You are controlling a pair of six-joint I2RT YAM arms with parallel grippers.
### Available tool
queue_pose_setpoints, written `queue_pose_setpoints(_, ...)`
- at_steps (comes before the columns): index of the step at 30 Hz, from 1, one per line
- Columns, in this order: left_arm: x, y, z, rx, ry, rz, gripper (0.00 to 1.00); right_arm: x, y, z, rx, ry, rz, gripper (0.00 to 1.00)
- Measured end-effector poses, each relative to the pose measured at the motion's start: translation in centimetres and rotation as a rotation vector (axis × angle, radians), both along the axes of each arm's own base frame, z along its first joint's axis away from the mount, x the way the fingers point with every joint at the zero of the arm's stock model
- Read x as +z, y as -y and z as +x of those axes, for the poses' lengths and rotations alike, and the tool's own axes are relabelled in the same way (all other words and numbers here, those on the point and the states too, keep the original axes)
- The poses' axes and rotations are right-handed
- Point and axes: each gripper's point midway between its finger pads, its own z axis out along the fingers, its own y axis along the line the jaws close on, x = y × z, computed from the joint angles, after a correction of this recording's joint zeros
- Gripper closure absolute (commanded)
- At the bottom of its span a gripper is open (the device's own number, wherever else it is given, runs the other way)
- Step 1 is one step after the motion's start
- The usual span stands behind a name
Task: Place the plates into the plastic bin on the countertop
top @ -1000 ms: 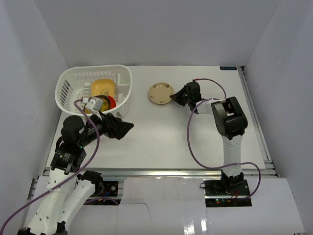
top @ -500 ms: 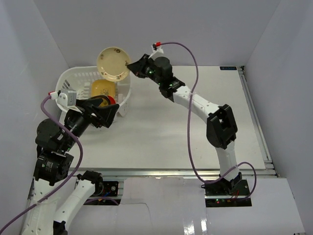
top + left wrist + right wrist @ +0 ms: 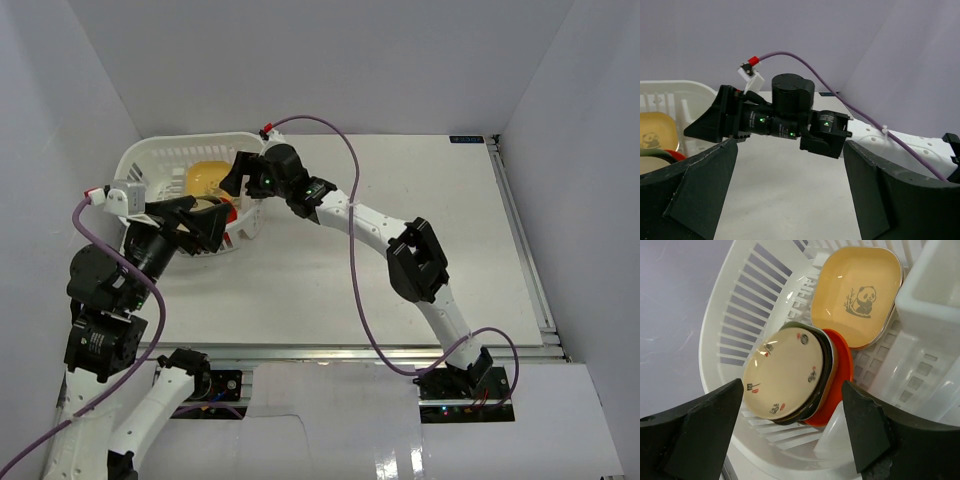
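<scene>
Plates [image 3: 785, 372] lie stacked in the plastic bin [image 3: 150, 155], a cream one on top, with the yellow dish [image 3: 857, 295] beside them. Your right claw [image 3: 790, 415] is tilted sideways beside the stack, jaws wide and holding nothing, so lift it straight up to clear the rim. Your left claw [image 3: 215, 225] hovers by the bin's near wall, wide and empty.

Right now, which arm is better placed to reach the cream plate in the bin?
Probably the right: the right pincer is open beside the cream plate, while the left pincer faces the other arm.
</scene>
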Motion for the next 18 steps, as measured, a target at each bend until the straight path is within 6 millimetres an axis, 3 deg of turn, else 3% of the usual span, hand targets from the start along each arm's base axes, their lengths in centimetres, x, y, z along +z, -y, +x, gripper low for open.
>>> queue_pose_setpoints(3,0.5,-0.8,0.5,0.053,-0.011,-0.002,0.02,0.5,0.7,-0.2,0.0,0.011,-0.006,0.12)
queue_pose_setpoints(6,1.3,-1.3,0.8,0.084,-0.007,-0.01,0.02,2.5,1.8,-1.2,0.011,0.028,0.001,0.09)
queue_pose_setpoints(10,1.3,-1.4,1.1,0.097,-0.025,-0.026,0.02,8.0,4.9,-3.7,0.032,0.11,0.056,0.1)
queue_pose_setpoints(13,0.5,-1.2,1.4,0.091,-0.066,-0.038,0.02,11.0,10.0,-7.7,0.035,0.195,0.072,0.1)
queue_pose_setpoints(18,-1.3,-0.5,1.1,0.059,-0.125,-0.069,0.02,14.3,22.3,-15.2,-0.063,0.369,0.077,0.1)
